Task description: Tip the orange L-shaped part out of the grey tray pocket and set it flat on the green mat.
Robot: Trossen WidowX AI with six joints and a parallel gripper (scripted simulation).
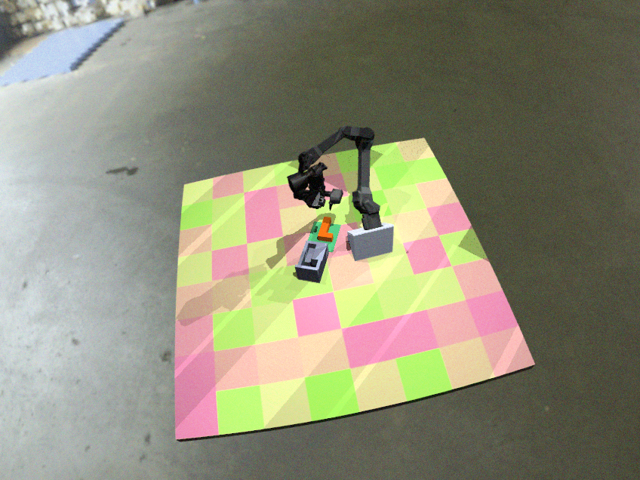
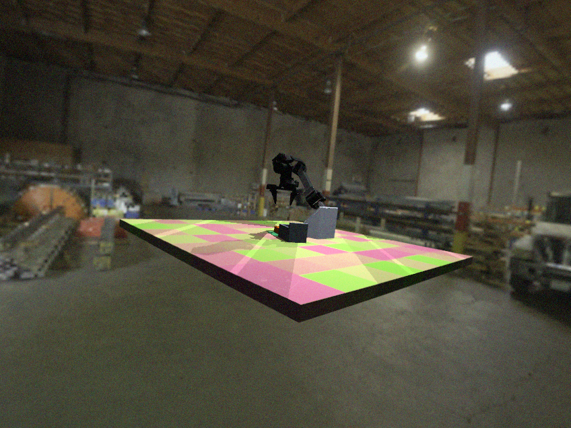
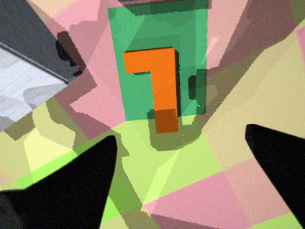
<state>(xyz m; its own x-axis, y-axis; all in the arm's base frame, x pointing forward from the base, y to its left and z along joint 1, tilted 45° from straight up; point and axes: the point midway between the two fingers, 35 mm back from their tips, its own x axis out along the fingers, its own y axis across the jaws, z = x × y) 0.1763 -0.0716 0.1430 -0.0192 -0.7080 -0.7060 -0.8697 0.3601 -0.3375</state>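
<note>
Beneath and ahead of the wide jaws: orange part on green mat, ungripped.

Jaws well open, nothing between them; their black fingertips [image 1: 330, 206] [image 2: 291, 201] hang above the counter [image 1: 320, 315] [image 2: 322, 264] [image 3: 212, 191], apart from the part. Orange L-shaped part [image 1: 324, 230] [image 2: 276, 227] [image 3: 165, 83] looks flat on the green mat [image 1: 334, 244] [image 2: 273, 233] [image 3: 138, 102]. Straight end points toward the jaws and reaches past the mat's near edge in the wrist view; L-shaped end lies farther off, toward the tray. Which face is up, cannot tell. Grey tray [image 1: 309, 273] [image 2: 295, 233] beyond the mat from the jaws, its pocket vacant. Pale grey block [image 1: 370, 244] [image 2: 323, 223] [image 3: 26, 84] to one side of the jaws, under the arm's lower end.
</note>
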